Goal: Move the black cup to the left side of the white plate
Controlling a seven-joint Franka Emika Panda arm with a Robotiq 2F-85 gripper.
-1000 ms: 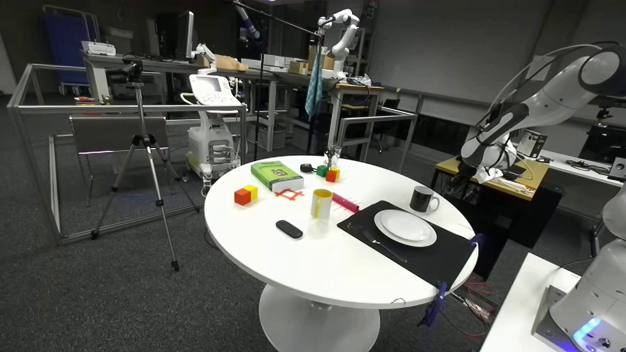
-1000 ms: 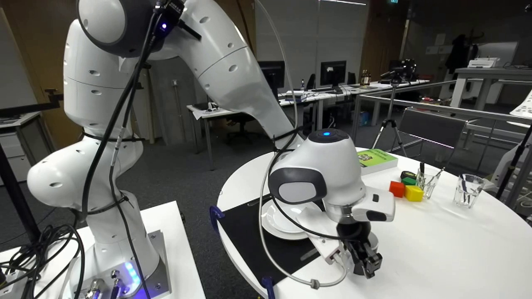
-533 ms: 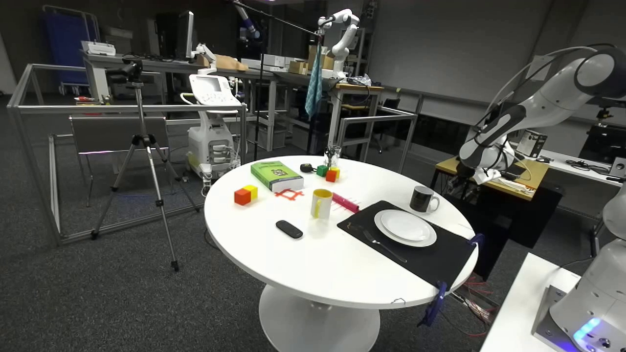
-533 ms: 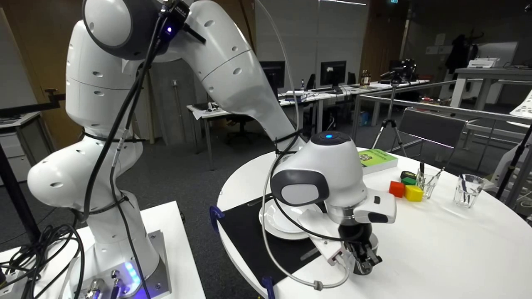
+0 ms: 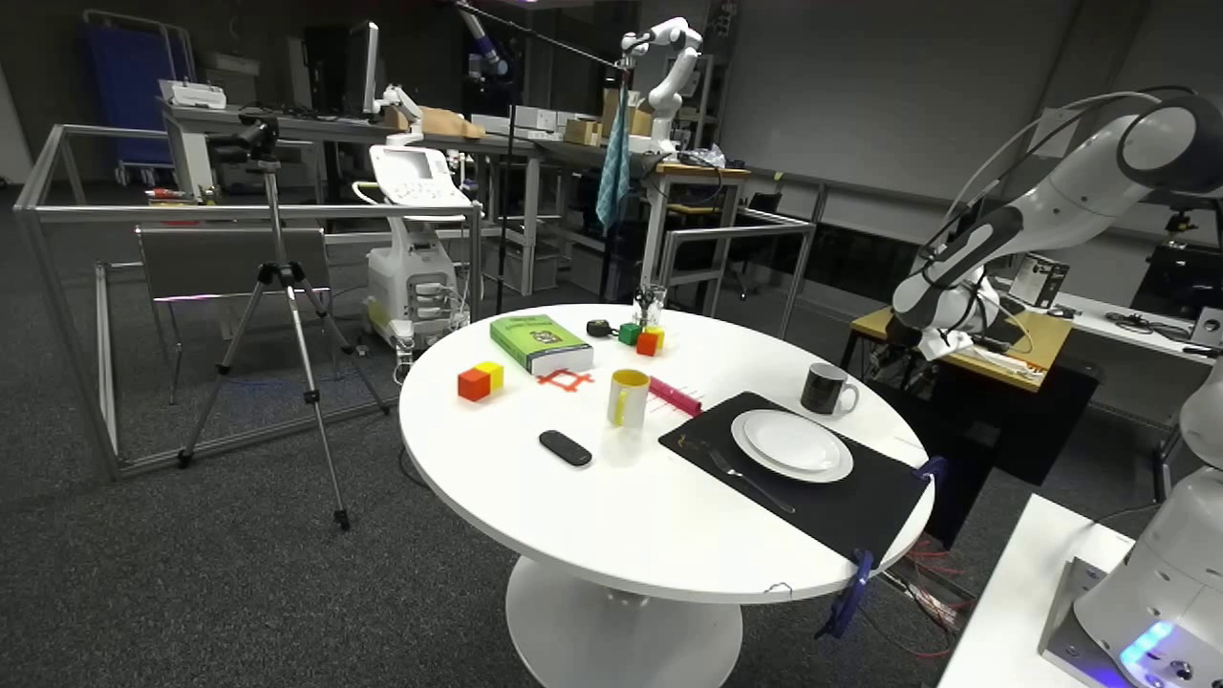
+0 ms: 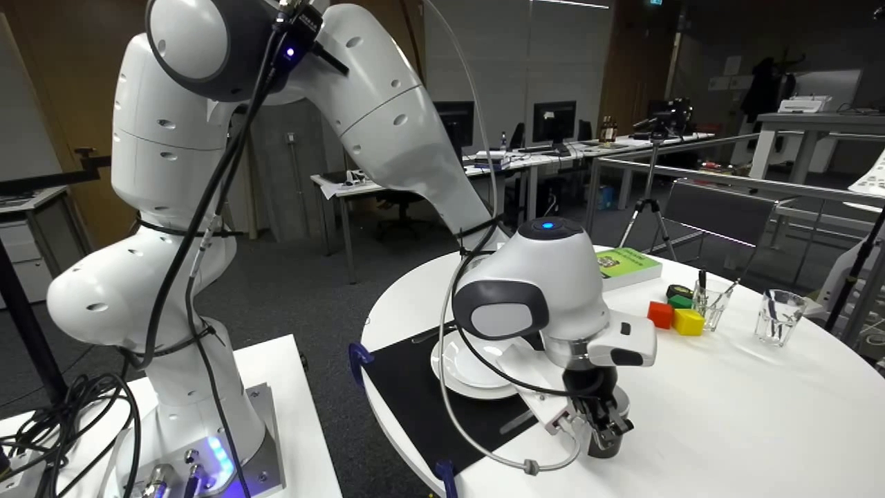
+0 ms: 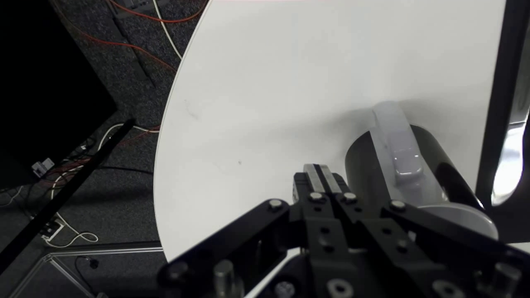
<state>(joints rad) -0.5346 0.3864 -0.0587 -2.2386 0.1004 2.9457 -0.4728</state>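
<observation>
The black cup, with a white handle, stands upright on the table beside the white plate. In an exterior view the cup is mostly hidden behind my gripper, and the plate is partly behind the arm and cables. In the wrist view my gripper has its fingertips together with nothing between them. The cup is just right of the fingers there, its handle facing the camera. I cannot tell whether they touch. The plate is out of the wrist view.
The plate lies on a black placemat with a fork. A pale cup, a small flat black object, a green book and colored blocks are farther off. Glasses stand near the far edge.
My gripper and arm have shifted slightly beside the cup. The cup, plate and other things have not visibly moved.
</observation>
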